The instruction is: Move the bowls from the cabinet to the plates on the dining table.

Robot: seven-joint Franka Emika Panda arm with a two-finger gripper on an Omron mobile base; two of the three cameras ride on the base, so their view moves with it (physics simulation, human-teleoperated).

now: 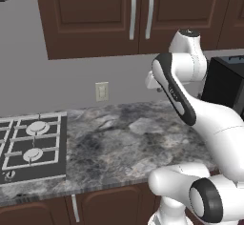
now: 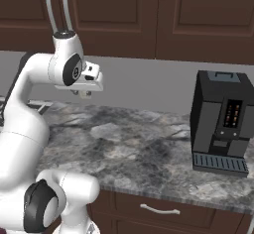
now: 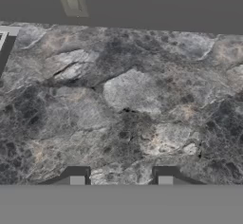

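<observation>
Nearest us, our claw hangs empty over the bare marbled counter, its jaws partly apart with nothing between them. Beyond it, above the wall outlet, the cabinet has both doors closed, so we judge we are at the very first step. Next we must raise the claw to a silver handle and pull a door open to reach the bowls presumably inside.
</observation>
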